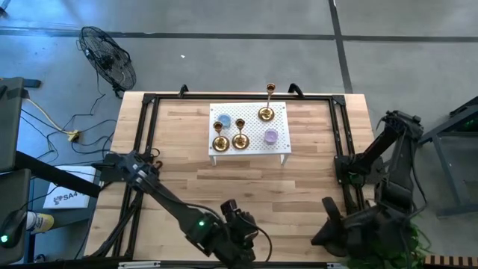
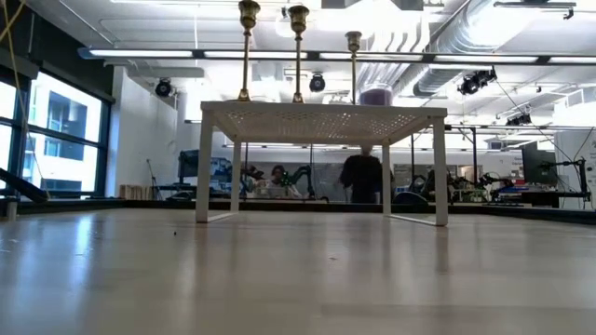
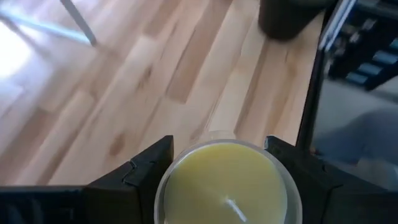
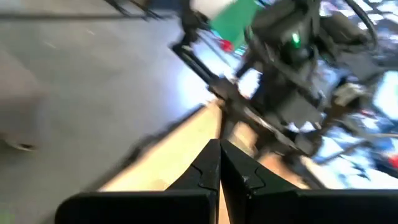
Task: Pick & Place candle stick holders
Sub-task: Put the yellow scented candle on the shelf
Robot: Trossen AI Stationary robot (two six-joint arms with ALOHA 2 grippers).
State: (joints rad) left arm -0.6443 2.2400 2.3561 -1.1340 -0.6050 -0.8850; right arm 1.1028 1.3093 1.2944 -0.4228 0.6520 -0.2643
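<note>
Bare wooden table (image 1: 246, 183) lies open before me up to the white rack (image 1: 280, 149), whose top is crowded with candle stick holders (image 1: 240, 140).

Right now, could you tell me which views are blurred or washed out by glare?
Right wrist view: smeared throughout behind the shut right tool. Left wrist view: window glare on the table; yellow candle soft. Low view: candle stick holders backlit. High view: clear.

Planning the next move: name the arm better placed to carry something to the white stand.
Left. The left gripper grips a yellow candle; the right gripper is shut and empty.
</note>
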